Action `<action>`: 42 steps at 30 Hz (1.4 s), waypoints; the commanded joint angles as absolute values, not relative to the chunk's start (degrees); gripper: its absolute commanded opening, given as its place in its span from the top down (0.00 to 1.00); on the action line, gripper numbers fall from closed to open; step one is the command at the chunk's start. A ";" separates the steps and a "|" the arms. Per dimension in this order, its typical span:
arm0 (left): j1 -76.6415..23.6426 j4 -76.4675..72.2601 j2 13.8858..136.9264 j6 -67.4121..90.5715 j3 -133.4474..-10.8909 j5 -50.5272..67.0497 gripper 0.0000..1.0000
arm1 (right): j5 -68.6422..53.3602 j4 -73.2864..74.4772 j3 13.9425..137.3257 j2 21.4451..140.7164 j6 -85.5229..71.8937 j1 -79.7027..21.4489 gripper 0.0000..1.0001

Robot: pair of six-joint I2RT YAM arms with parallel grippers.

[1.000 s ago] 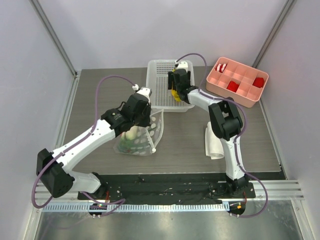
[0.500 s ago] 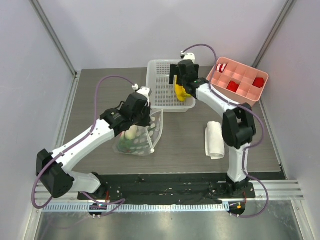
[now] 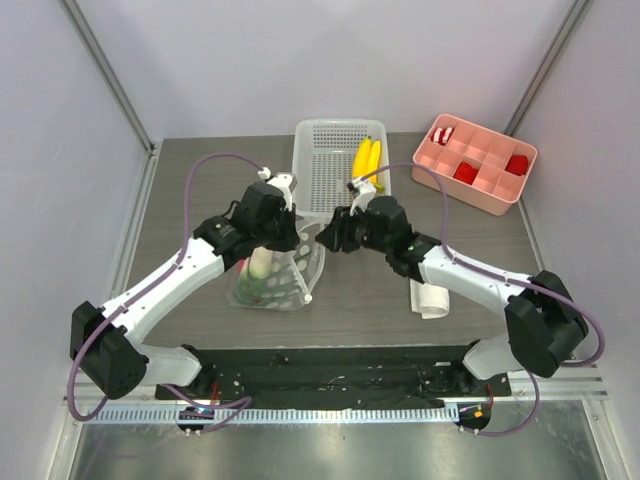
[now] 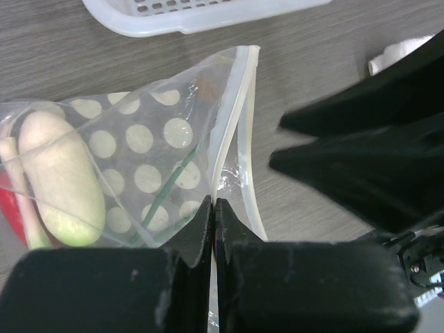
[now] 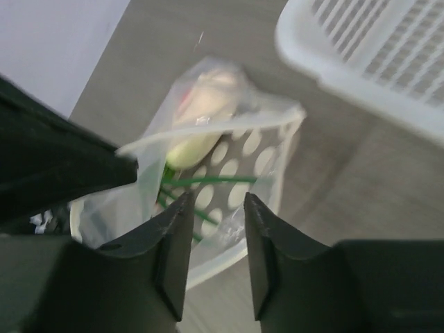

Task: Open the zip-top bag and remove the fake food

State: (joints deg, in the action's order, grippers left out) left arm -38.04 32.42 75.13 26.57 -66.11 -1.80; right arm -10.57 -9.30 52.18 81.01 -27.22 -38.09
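The zip-top bag [image 3: 278,285], clear with white dots, lies mid-table with its mouth held up. My left gripper [image 3: 290,238] is shut on the bag's rim; the left wrist view shows the zip strip [image 4: 232,111] pinched at the closed jaws [image 4: 214,205]. Fake food inside: a white radish [image 4: 59,177], a red chili [image 4: 10,208] and green stems [image 4: 168,182]. My right gripper [image 3: 322,240] stands open just at the bag's mouth [image 5: 216,208], holding nothing. A yellow banana bunch [image 3: 367,160] lies in the white basket [image 3: 325,150].
The basket stands just behind the bag, its rim close in both wrist views [image 4: 194,17] [image 5: 374,55]. A pink tray [image 3: 475,163] with red blocks sits at the back right. A rolled white cloth [image 3: 432,297] lies under my right forearm.
My right gripper let the banana bunch go in the basket, pulled back toward me and left, and now faces the bag's mouth, jaws narrower. My left gripper kept its hold.
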 commanded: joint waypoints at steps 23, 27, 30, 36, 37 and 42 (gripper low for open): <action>-36.30 29.44 75.67 26.72 -65.30 5.71 1.00 | -15.92 -31.72 54.68 103.11 -42.16 -45.09 0.31; -35.68 29.44 75.94 26.98 -65.48 6.33 1.00 | -10.47 -30.70 51.76 99.85 -50.26 -45.00 0.24; -35.51 29.44 75.94 26.98 -65.30 6.42 1.00 | -6.00 -21.06 54.82 99.14 -55.27 -45.09 0.20; -35.42 29.36 75.76 26.98 -65.30 6.42 1.00 | -8.70 -17.75 58.71 103.88 -66.00 -46.40 0.21; -35.51 29.36 75.76 26.98 -65.30 6.42 1.00 | -8.27 -18.62 58.71 104.32 -66.44 -46.84 0.21; -35.51 29.44 75.94 26.89 -65.22 6.33 1.00 | -4.40 -19.42 59.50 106.69 -68.63 -48.34 0.31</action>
State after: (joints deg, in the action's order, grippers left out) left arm -34.72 31.11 75.96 26.65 -65.06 3.20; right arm -8.05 -17.61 56.86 104.71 -63.44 -46.85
